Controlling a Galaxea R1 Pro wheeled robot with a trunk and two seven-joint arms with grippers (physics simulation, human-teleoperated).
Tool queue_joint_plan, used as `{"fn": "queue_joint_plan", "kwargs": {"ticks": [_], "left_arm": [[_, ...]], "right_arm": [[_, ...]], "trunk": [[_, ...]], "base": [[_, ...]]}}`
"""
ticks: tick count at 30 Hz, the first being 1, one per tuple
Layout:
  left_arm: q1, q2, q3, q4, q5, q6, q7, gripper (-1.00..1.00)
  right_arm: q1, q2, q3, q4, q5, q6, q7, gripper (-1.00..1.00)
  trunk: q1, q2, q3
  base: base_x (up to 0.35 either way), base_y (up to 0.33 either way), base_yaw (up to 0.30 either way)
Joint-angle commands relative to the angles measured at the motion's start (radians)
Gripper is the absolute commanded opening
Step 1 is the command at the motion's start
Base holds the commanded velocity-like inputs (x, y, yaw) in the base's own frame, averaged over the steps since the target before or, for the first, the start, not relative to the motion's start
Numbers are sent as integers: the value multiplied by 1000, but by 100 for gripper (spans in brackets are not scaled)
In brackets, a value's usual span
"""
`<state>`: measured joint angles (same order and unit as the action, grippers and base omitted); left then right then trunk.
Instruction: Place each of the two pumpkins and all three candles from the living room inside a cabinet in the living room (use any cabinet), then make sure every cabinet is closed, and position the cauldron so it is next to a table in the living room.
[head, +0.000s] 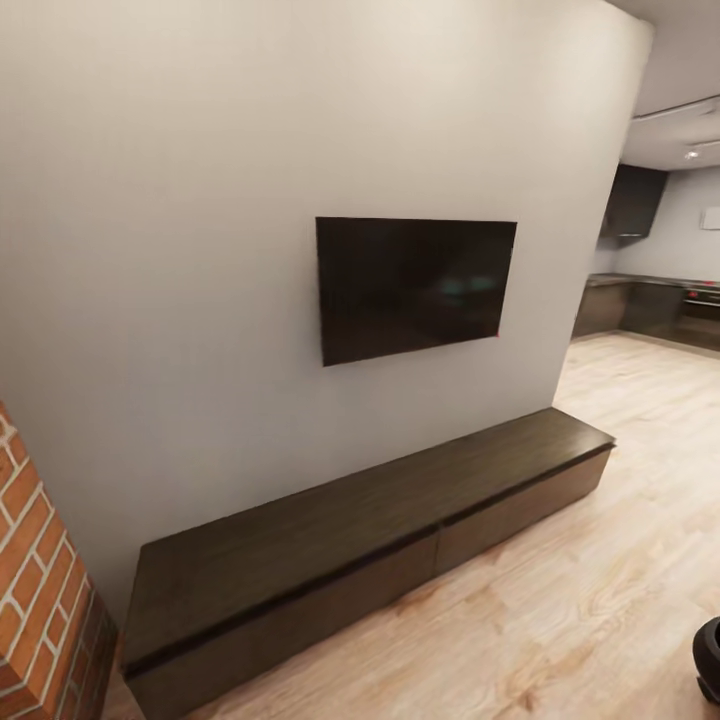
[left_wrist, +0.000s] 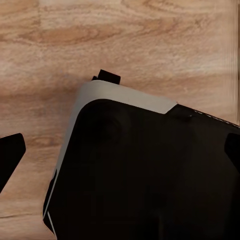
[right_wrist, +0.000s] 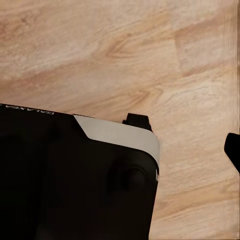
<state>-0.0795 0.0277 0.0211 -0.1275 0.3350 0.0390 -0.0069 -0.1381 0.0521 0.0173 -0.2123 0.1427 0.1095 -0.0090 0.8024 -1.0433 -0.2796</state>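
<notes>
The cabinet (head: 370, 515) is a long, low dark-brown unit standing against the grey wall under the black TV (head: 415, 285). Both of its drawer fronts sit flush and closed, and its top is bare. In the left wrist view my left gripper (left_wrist: 120, 150) hangs open over the robot's black base (left_wrist: 150, 175), with one dark fingertip (left_wrist: 10, 155) over the plank floor. In the right wrist view my right gripper (right_wrist: 120, 150) is held the same way, open, with a fingertip (right_wrist: 233, 150) at the frame's edge. Neither holds anything. The pumpkins, candles and table are out of view.
A brick fireplace corner (head: 40, 590) juts in beside the cabinet's left end. Light wood-plank floor (head: 600, 580) runs in front of the cabinet and on to the dark kitchen (head: 660, 305) at the right. A black rounded shape sits at the lower right edge; I cannot tell what it is.
</notes>
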Motion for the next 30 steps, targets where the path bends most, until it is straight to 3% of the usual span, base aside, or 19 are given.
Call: {"fn": "queue_joint_plan", "kwargs": {"ticks": [1, 23, 30], "left_arm": [[0, 0, 2, -1, 5, 4, -1, 100], [0, 1, 2, -1, 5, 4, -1, 100], [0, 1, 2, -1, 6, 5, -1, 100]], "right_arm": [[0, 0, 1, -2, 9, 7, -1, 100], [0, 0, 1, -2, 9, 7, -1, 100], [0, 0, 1, -2, 9, 7, -1, 100]], "trunk": [[0, -1, -1], [0, -1, -1], [0, -1, -1]], "base": [[113, -290, 189], [188, -250, 282], [84, -50, 290]]}}
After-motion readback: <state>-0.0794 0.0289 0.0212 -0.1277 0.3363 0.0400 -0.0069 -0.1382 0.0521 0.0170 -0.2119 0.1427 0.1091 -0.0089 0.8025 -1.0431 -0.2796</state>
